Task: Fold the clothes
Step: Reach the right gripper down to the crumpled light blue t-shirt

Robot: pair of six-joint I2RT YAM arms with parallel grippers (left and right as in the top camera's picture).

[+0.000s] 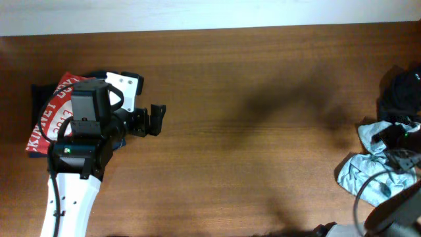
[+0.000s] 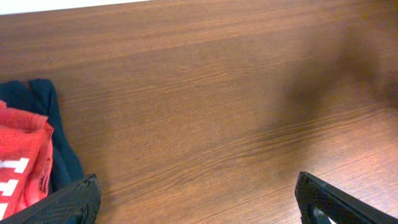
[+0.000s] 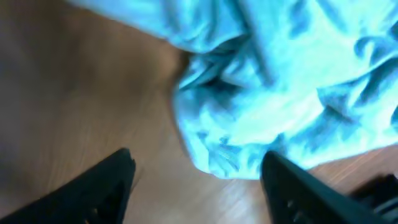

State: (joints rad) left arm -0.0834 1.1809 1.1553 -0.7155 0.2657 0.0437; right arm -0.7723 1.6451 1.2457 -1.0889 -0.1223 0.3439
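The crumpled grey-blue t-shirt (image 1: 368,179) lies at the right edge of the surface (image 1: 230,79), below the spread fingers of the right tool (image 3: 198,163). The left tool (image 1: 155,120), spread wide, hangs well apart.

Reads to me as a robotics lab bench: bare wood-grain table (image 1: 250,99), white robot arm (image 1: 69,197) over its left end, red t-shirt (image 1: 45,122) at that same end, pale grey-blue t-shirt (image 1: 368,178) crumpled at the table's right end, plain white strip (image 1: 197,14) past its far edge.
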